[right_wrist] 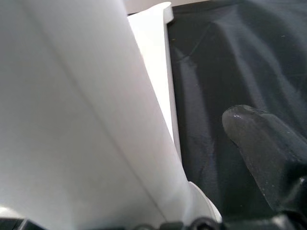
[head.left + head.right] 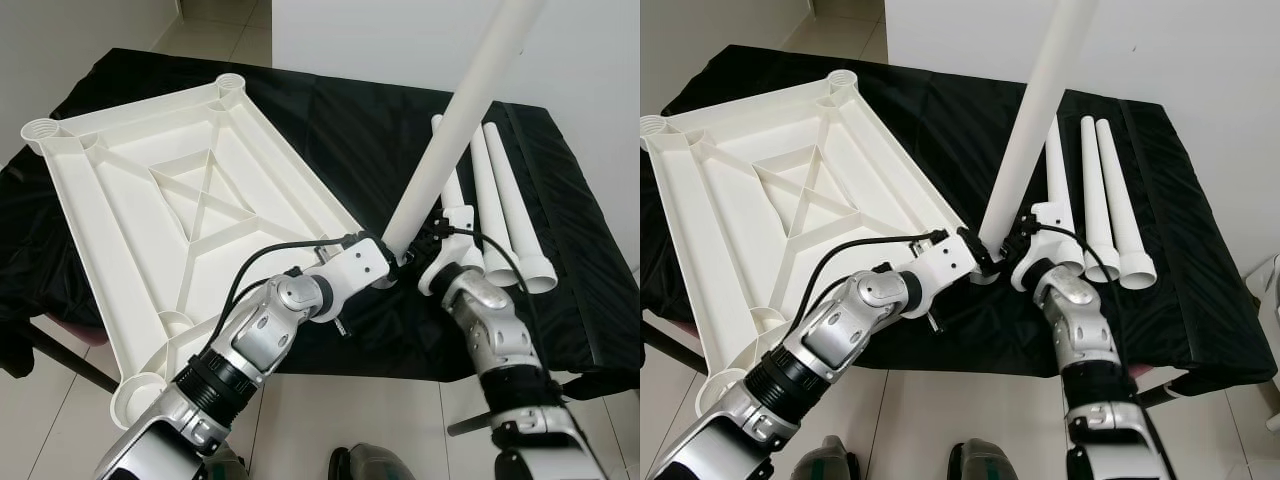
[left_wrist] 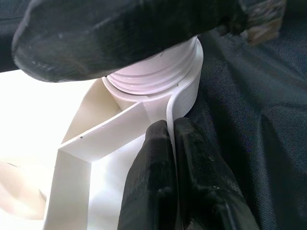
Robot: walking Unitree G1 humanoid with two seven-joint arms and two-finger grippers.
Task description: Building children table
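Fingers of the left gripper (image 3: 172, 158) pinched the tabletop (image 2: 150, 190) rib at frame centre while the right gripper (image 2: 425, 252) was open at the tilted leg (image 2: 450, 140) at its socket, so misaligned threads risked cross-threading.

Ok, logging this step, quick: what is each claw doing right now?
Left claw: closed on the tabletop rim by the corner socket.
Right claw: open at the upright table leg; one finger shows beside it.
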